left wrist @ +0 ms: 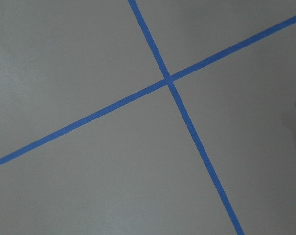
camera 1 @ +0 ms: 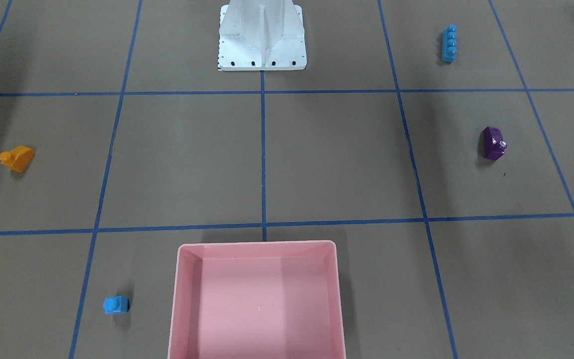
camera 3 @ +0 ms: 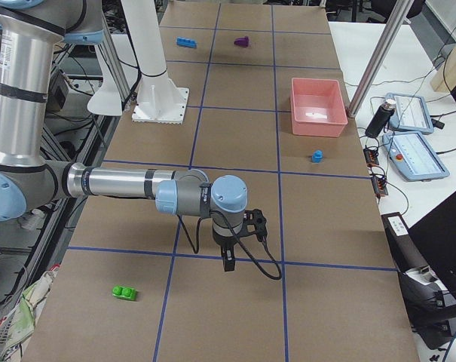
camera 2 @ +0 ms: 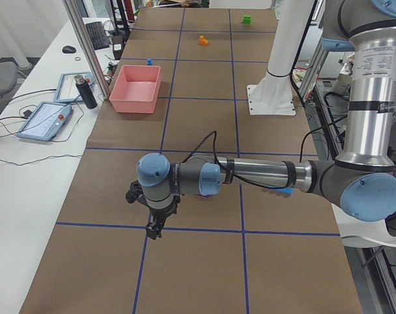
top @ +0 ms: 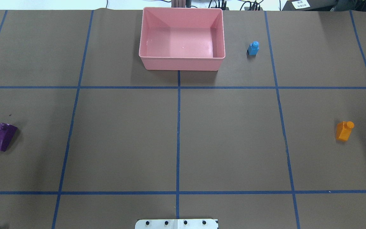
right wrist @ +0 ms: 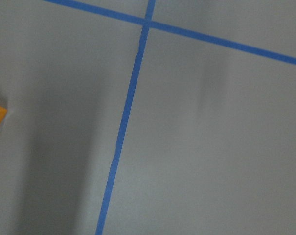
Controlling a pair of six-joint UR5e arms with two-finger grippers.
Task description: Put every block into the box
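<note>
— Pink box (camera 1: 257,244) stands empty. The blocks (camera 1: 17,158)?
— Scattered well apart on the worktop (camera 1: 337,159), likely so each arm fetches its share. Left pincer (camera 2: 152,231): open or clenched, cannot tell. Right pincer (camera 3: 228,263): open.

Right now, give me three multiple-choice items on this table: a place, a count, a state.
1. The small blue block lies, relative to the box: A inside; B beside it; C on its rim.
2. Blocks across all views: A three; B four; C five.
3. The box is: A empty; B holding one block; C tipped over.
1 B: it stands outside the wall.
2 C: that one plus the orange block, purple block, green block and long blue block.
3 A: its floor is bare.
</note>
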